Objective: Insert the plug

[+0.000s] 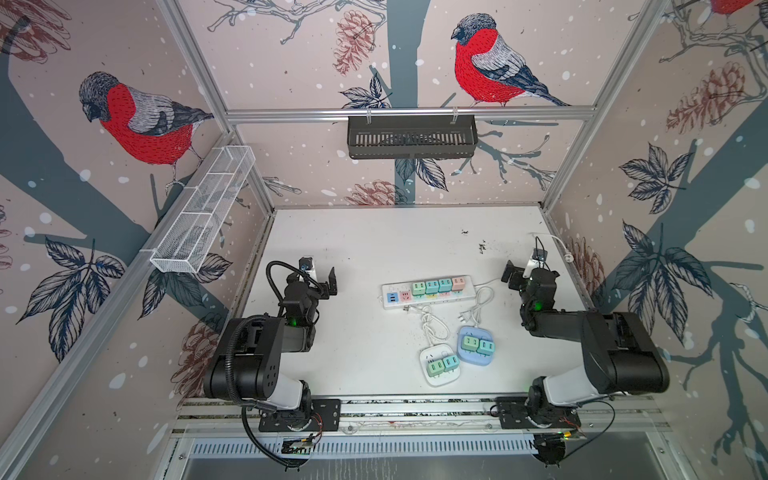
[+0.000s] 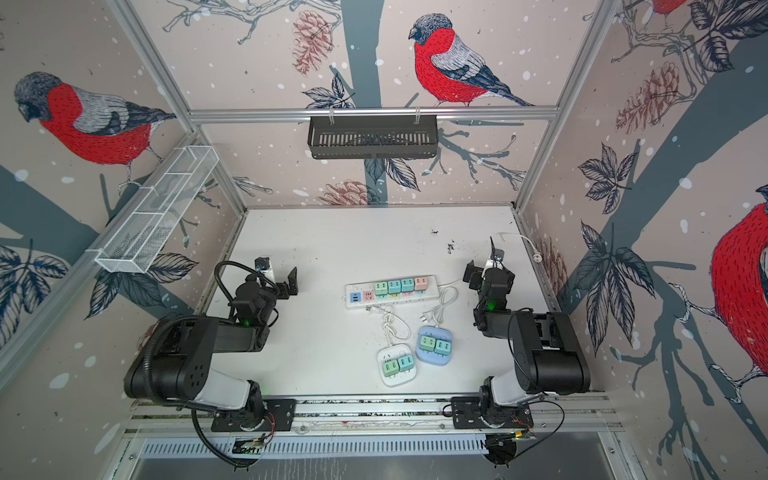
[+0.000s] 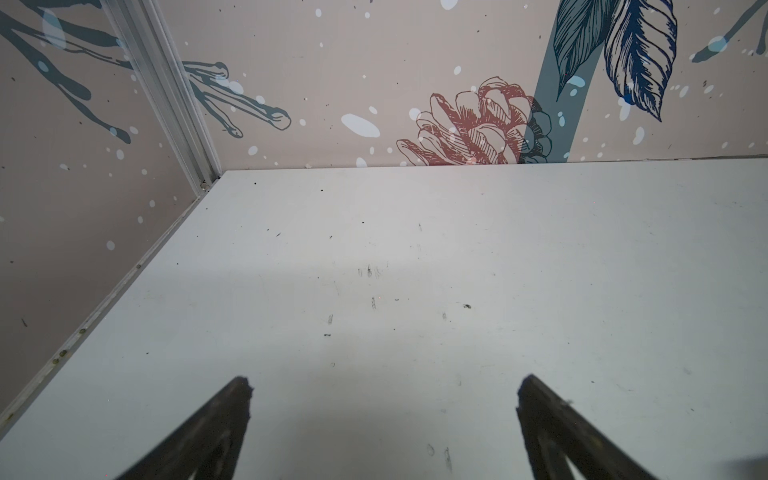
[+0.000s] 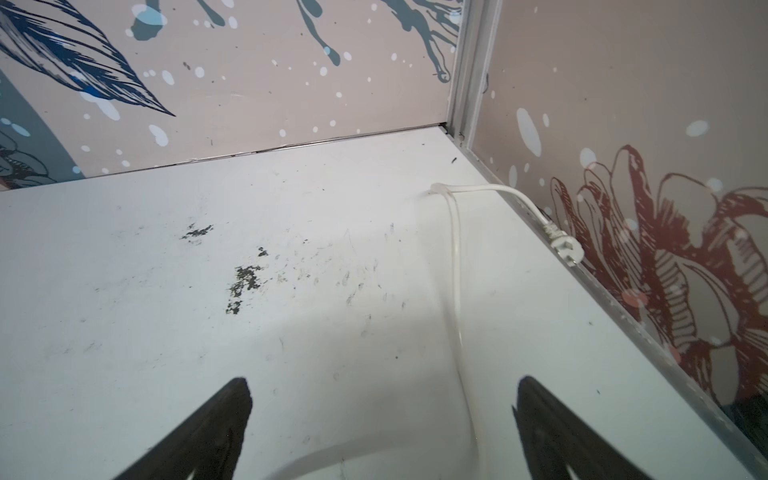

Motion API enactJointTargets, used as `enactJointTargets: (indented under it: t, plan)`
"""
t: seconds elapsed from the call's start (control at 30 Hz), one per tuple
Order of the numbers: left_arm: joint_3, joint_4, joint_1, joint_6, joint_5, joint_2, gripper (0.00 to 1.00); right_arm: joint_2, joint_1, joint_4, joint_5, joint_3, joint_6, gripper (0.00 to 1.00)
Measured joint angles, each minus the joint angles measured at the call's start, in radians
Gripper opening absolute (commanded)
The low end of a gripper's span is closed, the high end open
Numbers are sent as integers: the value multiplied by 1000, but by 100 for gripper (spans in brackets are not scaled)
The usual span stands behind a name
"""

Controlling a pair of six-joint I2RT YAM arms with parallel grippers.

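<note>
**Both arms parked wide, no plug picked up yet**

The white tabletop point(image 1: 365, 249) carries everything. The two arms sit folded back toward its left and right edges, which leaves the middle open to the cameras. The left gripper point(image 3: 384, 390) hangs over bare surface near the left edge, fingers spread wide with nothing between them. The right gripper point(image 4: 384, 390) is just as wide and just as empty near the right edge. A white cable point(image 4: 455, 291) runs along the table below its gap, untouched.

The long power strip point(image 1: 428, 293) lies across the middle, well apart from both grippers. Four pastel adapters point(image 1: 438, 286) fill the outlets toward its right end. The only room left is at its left end, where a pink-faced outlet point(image 1: 405, 296) stands bare beside a blue USB block.

Nearer the front edge lie a blue socket cube point(image 1: 476, 345) and a white socket cube point(image 1: 439, 368), close side by side, each carrying two adapters.

The blue cube's short cord loops toward the strip and ends in a small plug point(image 1: 462, 318), lying flat and unplugged between cube and strip. The white cube's cord ends just beside the strip's front side, but its head is too small to read.

The white cable ends in a wall plug point(image 4: 567, 249) against the right edge, toward the far right corner. It is probably the strip's own lead, though the right arm hides part of the run.

Which plug the task means cannot be told. The small ones lie nearest the bare outlet, so the likely first move is a reach for one of them.
</note>
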Motion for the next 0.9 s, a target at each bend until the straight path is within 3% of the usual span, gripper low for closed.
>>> enactJointTargets:
  t: [0.13, 0.3, 0.5, 0.63, 0.9]
  plan:
    - [0, 0, 0, 0, 0, 0, 99, 3, 5, 0, -32, 2, -24, 100]
    - [0, 0, 0, 0, 0, 0, 99, -1, 66, 32, 17, -27, -50, 99]
    - [1, 0, 0, 0, 0, 1, 99, 17, 43, 212, 48, -181, -48, 100]
    - [1, -1, 0, 0, 0, 2, 99, 16, 37, 309, 29, -171, -50, 100]
    - [1, -1, 1, 0, 0, 2, 99, 3, 34, 299, 23, -158, -50, 100]
